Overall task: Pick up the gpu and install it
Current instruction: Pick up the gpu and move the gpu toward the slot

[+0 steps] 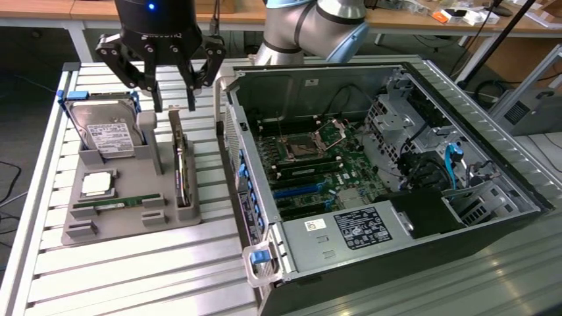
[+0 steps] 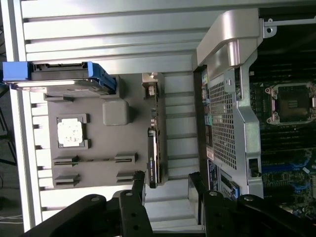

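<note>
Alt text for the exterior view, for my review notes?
Open gripper hangs over one end of the gpu, standing on edge in a gray tray beside a hard drive. An open computer case lies on the exterior view's right.

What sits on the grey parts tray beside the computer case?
A hard drive, a processor chip, a RAM stick and the gpu, standing on edge. Their undersides are covered.

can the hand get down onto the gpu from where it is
Probably yes. The open hand hangs just above the gpu, which stands on edge in the grey holder with its top edge bare. The hard drive stands apart from it.
</note>
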Motion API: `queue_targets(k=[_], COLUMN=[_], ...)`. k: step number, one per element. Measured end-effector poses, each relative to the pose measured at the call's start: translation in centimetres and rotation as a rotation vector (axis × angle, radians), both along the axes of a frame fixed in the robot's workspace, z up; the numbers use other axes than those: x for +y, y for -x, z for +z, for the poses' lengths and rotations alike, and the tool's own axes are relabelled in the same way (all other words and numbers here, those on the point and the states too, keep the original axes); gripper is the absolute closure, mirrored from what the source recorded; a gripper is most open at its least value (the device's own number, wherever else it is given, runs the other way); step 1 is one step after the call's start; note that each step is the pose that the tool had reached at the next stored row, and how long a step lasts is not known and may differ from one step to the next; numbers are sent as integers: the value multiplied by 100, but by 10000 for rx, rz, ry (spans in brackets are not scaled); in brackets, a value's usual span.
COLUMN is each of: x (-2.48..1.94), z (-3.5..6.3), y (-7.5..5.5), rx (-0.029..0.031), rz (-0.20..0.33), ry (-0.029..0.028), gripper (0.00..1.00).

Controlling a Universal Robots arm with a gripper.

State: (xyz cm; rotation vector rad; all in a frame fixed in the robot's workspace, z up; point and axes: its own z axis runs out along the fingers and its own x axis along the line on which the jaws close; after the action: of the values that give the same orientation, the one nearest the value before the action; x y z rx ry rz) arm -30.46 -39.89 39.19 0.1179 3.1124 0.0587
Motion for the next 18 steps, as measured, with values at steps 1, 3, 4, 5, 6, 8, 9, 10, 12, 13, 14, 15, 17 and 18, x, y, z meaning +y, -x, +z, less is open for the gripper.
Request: queue_targets(k=[1, 3, 4, 5, 6, 8, 9, 10, 12, 13, 14, 15, 17, 18], x=[0, 0, 0, 0, 0, 0, 0, 0, 0, 0, 0, 0, 0, 0], z=[-2, -8, -11, -15, -17, -21, -22, -24, -27, -29, -32, -34, -37, -39], y=[0, 1, 0, 1, 1, 1, 1, 1, 1, 1, 0, 1, 1, 1], rx=[1, 2, 1, 1, 1, 0, 1, 1, 1, 1, 0, 1, 0, 0], rz=[0, 0, 0, 0, 0, 0, 0, 0, 0, 0, 0, 0, 0, 1], ry=[8, 33, 39, 44, 49, 55, 58, 60, 64, 68, 73, 78, 89, 96], gripper=[52, 52, 52, 52, 52, 52, 52, 52, 52, 52, 52, 52, 52, 52])
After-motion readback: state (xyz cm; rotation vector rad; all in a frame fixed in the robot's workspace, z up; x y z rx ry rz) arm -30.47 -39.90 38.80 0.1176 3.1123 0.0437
